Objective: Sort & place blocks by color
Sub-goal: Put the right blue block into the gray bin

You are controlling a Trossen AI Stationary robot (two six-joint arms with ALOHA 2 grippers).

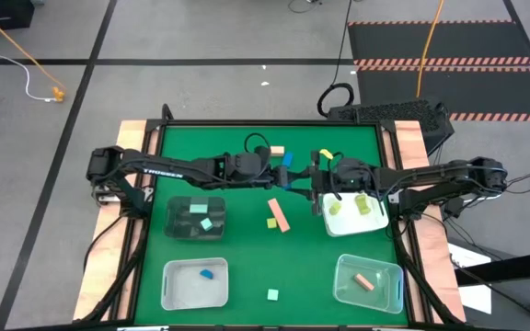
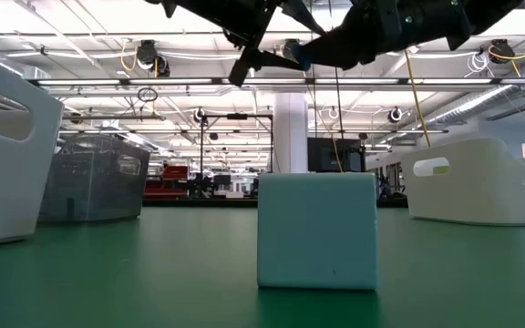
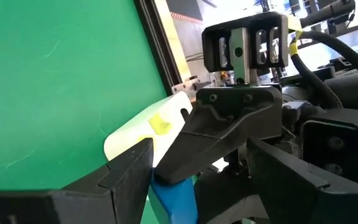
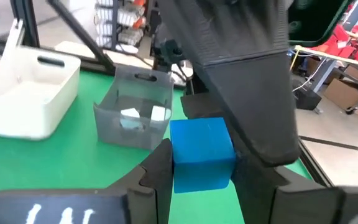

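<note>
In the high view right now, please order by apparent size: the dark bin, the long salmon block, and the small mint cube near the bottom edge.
1. dark bin
2. long salmon block
3. small mint cube

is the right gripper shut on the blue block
Yes: the right gripper has its fingers pressed on both sides of the blue block.

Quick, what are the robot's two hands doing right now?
Left gripper: open, beside the blue block.
Right gripper: shut on the blue block.
</note>
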